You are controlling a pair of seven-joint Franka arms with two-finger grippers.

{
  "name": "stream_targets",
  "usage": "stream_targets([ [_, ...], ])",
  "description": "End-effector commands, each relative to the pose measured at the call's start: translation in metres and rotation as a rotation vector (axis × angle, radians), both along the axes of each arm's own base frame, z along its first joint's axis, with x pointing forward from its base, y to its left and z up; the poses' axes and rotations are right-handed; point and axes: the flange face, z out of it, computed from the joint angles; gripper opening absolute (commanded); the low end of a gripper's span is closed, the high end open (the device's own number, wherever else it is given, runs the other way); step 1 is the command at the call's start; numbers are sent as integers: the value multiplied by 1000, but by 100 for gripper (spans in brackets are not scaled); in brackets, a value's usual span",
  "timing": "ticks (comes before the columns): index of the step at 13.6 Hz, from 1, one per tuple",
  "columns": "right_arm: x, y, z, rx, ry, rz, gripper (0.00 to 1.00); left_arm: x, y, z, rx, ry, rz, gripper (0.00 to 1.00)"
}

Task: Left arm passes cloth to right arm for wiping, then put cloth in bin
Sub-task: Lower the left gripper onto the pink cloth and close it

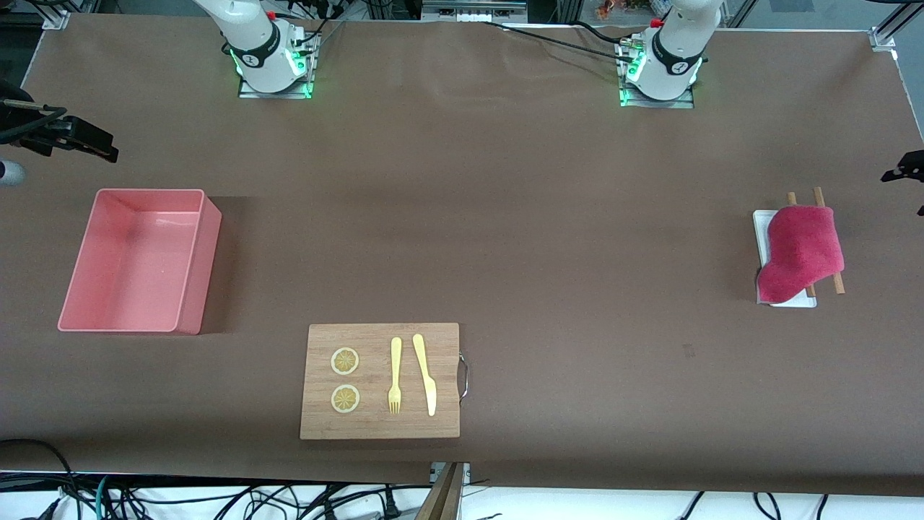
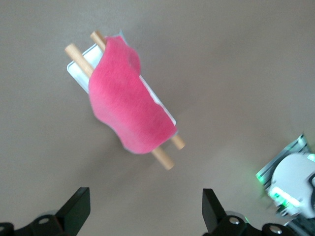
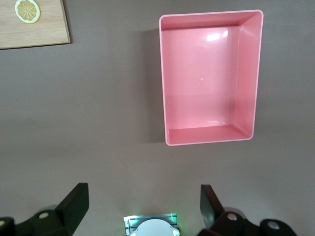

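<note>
The crimson-pink cloth [image 1: 801, 249] lies draped over two wooden rods [image 1: 839, 283] on a small white tray [image 1: 761, 238] at the left arm's end of the table. In the left wrist view the cloth [image 2: 128, 105] hangs over the rods [image 2: 81, 56] and the tray [image 2: 78, 73]. My left gripper [image 2: 145, 206] is open and empty, up in the air beside the tray [image 1: 906, 170]. The salmon-pink bin [image 1: 137, 260] stands empty at the right arm's end. My right gripper [image 3: 142, 204] is open and empty, in the air beside the bin [image 3: 209, 78], at the table's end [image 1: 86, 142].
A wooden board [image 1: 380, 380] lies near the front edge, mid-table, with two lemon slices [image 1: 345, 361], a yellow fork [image 1: 395, 375] and a yellow knife [image 1: 426, 374]. Its corner shows in the right wrist view [image 3: 34, 24]. Brown table [image 1: 505, 217] between bin and tray.
</note>
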Motion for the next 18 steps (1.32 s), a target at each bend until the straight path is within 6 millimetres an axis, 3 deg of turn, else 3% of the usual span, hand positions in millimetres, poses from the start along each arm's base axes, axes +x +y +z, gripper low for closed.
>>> stream_targets([
  [1, 3, 2, 5, 3, -7, -10, 100, -7, 37, -28, -110, -73, -105, 100],
  [4, 3, 2, 5, 2, -7, -10, 100, -32, 77, -88, -266, -170, -172, 100],
  [7, 3, 2, 5, 3, -7, -10, 100, -62, 98, -148, -428, -277, -185, 100],
  [10, 3, 2, 5, 3, -9, -10, 100, -74, 105, -199, -581, -422, -246, 100],
  [13, 3, 1, 5, 3, -7, -13, 100, -75, 111, -213, -625, -516, -279, 100],
  [16, 3, 2, 5, 3, -7, -10, 100, -80, 106, -245, -700, -605, -274, 100],
  [18, 3, 2, 5, 3, -7, -10, 100, -83, 110, -251, -701, -621, -290, 98],
])
